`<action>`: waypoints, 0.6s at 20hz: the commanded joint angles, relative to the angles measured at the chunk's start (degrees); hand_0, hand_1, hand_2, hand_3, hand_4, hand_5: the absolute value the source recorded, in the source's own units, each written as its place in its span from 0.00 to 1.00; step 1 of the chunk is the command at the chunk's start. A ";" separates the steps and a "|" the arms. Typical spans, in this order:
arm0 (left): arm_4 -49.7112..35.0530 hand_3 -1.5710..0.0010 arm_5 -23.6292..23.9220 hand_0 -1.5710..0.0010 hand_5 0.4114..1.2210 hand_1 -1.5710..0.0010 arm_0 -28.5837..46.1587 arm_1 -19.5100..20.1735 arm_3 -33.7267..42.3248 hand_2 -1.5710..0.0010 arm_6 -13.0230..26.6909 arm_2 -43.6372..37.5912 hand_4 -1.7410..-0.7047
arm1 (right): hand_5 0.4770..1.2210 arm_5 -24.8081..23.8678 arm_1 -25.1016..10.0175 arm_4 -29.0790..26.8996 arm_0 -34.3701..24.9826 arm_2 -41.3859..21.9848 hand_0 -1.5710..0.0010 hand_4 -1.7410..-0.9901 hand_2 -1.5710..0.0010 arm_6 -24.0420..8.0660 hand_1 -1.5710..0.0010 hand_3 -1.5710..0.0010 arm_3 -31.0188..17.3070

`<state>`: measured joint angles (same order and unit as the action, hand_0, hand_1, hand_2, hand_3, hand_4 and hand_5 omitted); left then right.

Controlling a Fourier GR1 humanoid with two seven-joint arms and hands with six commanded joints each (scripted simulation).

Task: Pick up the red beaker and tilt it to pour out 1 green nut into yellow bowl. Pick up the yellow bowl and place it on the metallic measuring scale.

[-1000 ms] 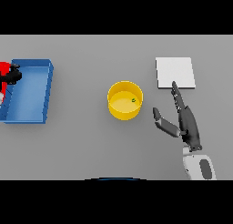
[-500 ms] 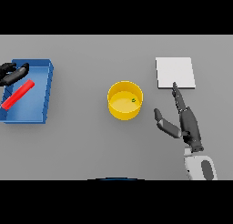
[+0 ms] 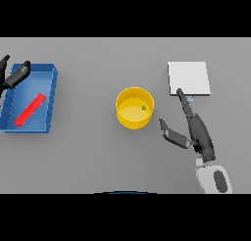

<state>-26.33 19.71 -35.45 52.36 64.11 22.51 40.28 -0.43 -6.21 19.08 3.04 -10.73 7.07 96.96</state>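
The red beaker (image 3: 30,109) lies on its side inside the blue tray (image 3: 49,100) at far left, slanted corner to corner. My left hand (image 3: 13,76) sits over the tray's upper left corner, fingers relaxed and apart, holding nothing. I judge the beaker is parked there because the pouring step is done: one green nut (image 3: 143,108) sits inside the yellow bowl (image 3: 134,108), toward its right side.

The bowl stands upright near the middle of the grey table (image 3: 88,156). The scale (image 3: 188,78), a flat pale square plate, lies to the bowl's upper right, apart from it.

My right hand (image 3: 196,132) rests below the scale and right of the bowl, fingers straight and spread, thumb pointing toward the bowl, clamped on nothing. One fingertip reaches just to the scale's lower edge. The hand is near the bowl but not touching it; I read this open posture as a setup for taking the bowl from its right side.

Nothing stands between bowl and scale except my own right hand. Remaining: grasp bowl, lift, set on scale. Risk, as I judge it: tipping the bowl and losing the nut.
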 commanded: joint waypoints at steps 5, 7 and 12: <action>-0.39 0.99 0.41 0.99 0.32 0.99 -0.07 -0.01 0.40 0.99 -1.05 -0.48 0.99 | 0.31 7.92 -9.78 9.26 -8.46 -5.29 1.00 0.71 1.00 -3.14 1.00 1.00 -1.25; -0.91 1.00 0.29 1.00 0.31 1.00 0.05 -0.58 0.57 1.00 -0.81 -0.49 0.99 | 0.30 10.42 -13.02 15.21 -12.55 -9.36 1.00 0.69 1.00 -2.28 1.00 1.00 -3.13; -1.06 1.00 0.30 1.00 0.33 1.00 0.53 -0.80 0.88 1.00 -1.09 -0.24 0.99 | 0.31 16.54 -18.18 24.99 -23.22 -17.55 1.00 0.69 1.00 1.70 1.00 1.00 -7.96</action>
<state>-27.39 20.00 -34.92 51.53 65.00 21.48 40.05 16.11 -24.39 44.07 -20.19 -28.28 8.77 89.00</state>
